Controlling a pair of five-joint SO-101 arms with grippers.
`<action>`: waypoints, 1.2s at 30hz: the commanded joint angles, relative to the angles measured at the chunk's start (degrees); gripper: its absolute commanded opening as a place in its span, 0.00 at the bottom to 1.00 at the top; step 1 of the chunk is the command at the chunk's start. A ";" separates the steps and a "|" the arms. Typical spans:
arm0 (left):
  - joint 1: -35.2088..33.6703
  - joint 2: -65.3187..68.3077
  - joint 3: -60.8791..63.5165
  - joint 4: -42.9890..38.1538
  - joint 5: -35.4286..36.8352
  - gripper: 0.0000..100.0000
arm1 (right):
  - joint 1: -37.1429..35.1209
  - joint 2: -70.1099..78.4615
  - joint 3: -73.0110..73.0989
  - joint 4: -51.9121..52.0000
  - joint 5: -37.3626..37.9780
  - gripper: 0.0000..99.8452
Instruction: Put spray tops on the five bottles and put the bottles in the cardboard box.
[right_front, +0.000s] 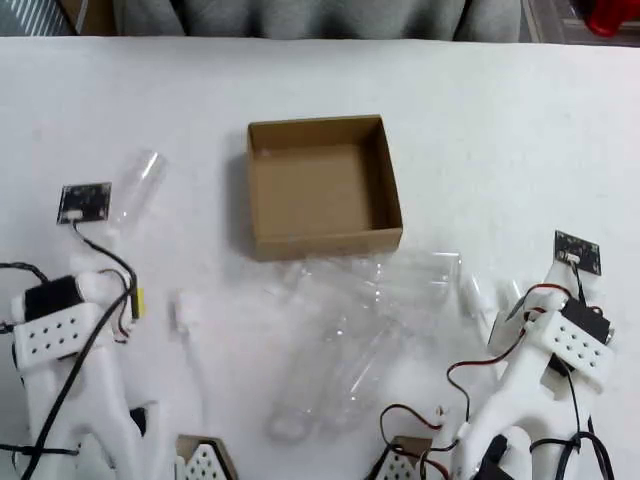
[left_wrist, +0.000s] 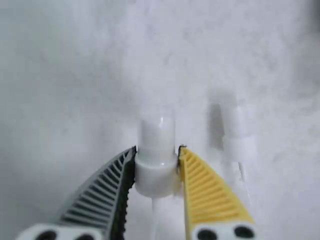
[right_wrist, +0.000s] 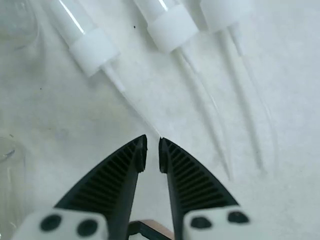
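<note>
Cardboard box (right_front: 325, 243) stands well clear of the far table (right_front: 500, 120) edge.

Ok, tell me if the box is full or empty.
Empty: the box shows only bare brown floor; the bottles lie outside it.

Clear bottles fade into the white table, and spray tops run past the frame

In the high view, the clear bottles (right_front: 350, 340) piled below the cardboard box (right_front: 322, 185) overlap so much that their outlines and number cannot be told. The left arm (right_front: 60, 380) and right arm (right_front: 540, 380) are cut by the picture's edge. In the left wrist view, the left gripper (left_wrist: 156, 150) covers the flanks of the clamped spray top (left_wrist: 156, 130), whose tube leaves the frame, and a second spray top (left_wrist: 234, 135) beside it is blurred. In the right wrist view, three spray tops (right_wrist: 167, 27) are cut off at the edge.
</note>
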 joint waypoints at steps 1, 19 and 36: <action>-0.75 -1.80 2.29 -5.63 7.91 0.02 | 0.57 -1.27 -0.18 -0.57 0.00 0.02; 9.63 -1.98 11.60 -14.51 10.20 0.24 | 0.66 -1.27 0.26 -0.66 0.00 0.02; 12.79 -2.24 -22.07 16.26 9.05 0.24 | 0.57 -1.36 0.53 -1.27 0.00 0.02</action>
